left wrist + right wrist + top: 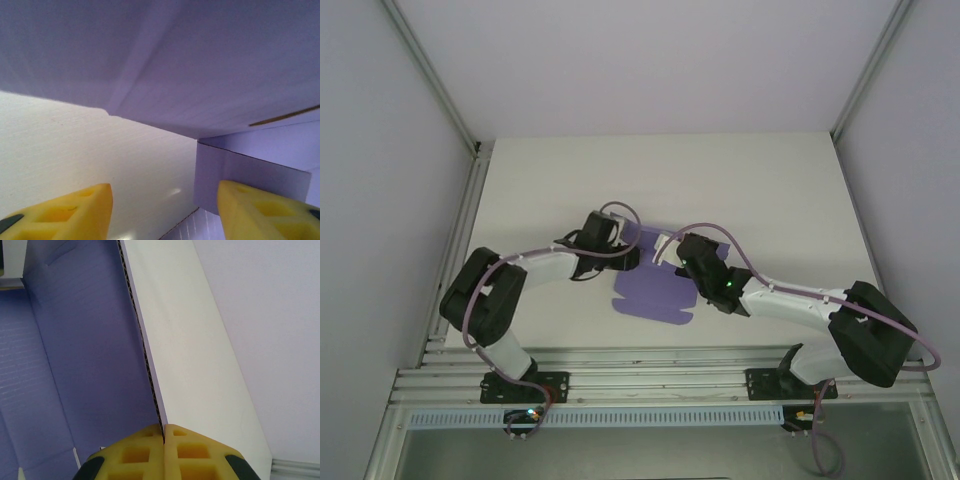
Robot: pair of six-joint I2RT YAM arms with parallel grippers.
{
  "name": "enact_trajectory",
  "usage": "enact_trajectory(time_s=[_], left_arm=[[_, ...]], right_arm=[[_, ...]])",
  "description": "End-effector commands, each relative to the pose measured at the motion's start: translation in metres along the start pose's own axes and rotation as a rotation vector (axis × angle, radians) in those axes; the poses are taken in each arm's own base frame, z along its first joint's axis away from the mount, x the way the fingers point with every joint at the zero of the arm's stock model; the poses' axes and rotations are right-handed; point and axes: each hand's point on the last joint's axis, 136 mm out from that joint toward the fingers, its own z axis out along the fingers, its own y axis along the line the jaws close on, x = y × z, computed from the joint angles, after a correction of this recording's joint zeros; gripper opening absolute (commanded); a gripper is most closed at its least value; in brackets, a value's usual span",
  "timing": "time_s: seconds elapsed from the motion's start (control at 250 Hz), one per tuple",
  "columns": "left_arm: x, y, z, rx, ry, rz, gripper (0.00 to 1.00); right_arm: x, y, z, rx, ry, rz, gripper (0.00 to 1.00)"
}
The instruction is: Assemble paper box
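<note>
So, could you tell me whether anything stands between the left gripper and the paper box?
Nothing visible does. The left gripper, jaws open, directly faces a raised panel of the paper box, with only bare table between them. The right gripper is shut on another panel's edge, not in that path.

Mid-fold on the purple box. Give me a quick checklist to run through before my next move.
1. Right gripper pinching a panel edge of the paper box: ok.
2. Left gripper open, nothing between its fingers: ok.
3. Near part of the box lying flat on the table: ok.
4. Small flap beside the left fingers lined up for folding: cannot tell.
5. Grippers apart from each other: ok.
</note>
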Motion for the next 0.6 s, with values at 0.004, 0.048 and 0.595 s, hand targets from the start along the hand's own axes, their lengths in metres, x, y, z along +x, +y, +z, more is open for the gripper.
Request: enact_trajectory(time_s=[0.004, 0.048, 0.595], left_arm=[[-0.002, 0.010, 0.004, -0.160, -0.023, 0.064, 0.61], [0.000, 0.012, 0.006, -0.193, -0.018, 0.068, 0.62], [0.008, 0.015, -0.008, -0.302, 0.016, 0.112, 0.70]], right_arm=[[-0.009, 0.002, 0.000, 0.003, -0.042, 0.055, 0.00], [-0.009, 0.003, 0.000, 0.005, -0.042, 0.053, 0.00], [-0.003, 0.006, 0.005, 0.033, -0.012, -0.009, 0.00]])
